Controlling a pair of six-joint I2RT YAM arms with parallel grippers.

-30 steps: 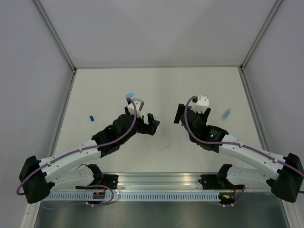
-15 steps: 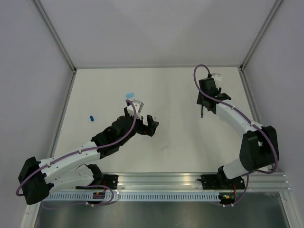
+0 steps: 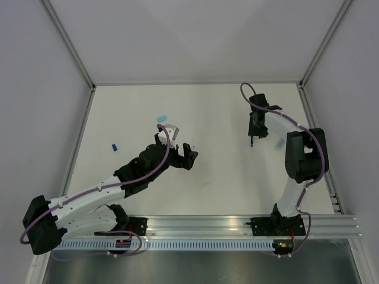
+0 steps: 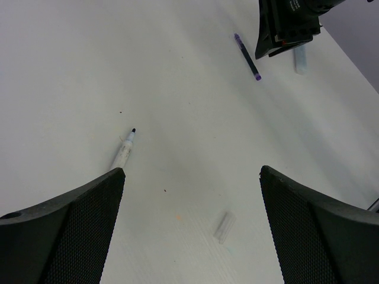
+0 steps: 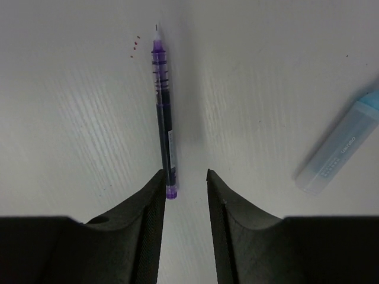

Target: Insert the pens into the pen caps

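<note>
- Axis: the purple pen (image 5: 163, 112) lies flat on the worktop (image 5: 266, 71) and points straight away from the right pincer (image 5: 185, 174), with its writing tip at the far end
- Its blunt end reaches just into the gap between the fingertips, off-centre, touching or just beside the finger on the left of the wrist view and apart from the other
- The right pincer is about half closed, its gap wider than the barrel, with nothing clamped
- A pale blue cap (image 5: 337, 148) lies slanted to the right of the pen, well apart from it
- Closing here would likely catch only the pen's tail, so it may pivot
- The left pincer (image 4: 192, 171) is wide open and empty over a whitish pen (image 4: 124, 151) and a clear cap (image 4: 224, 228), so the right arm is far nearer the purple pen
</note>
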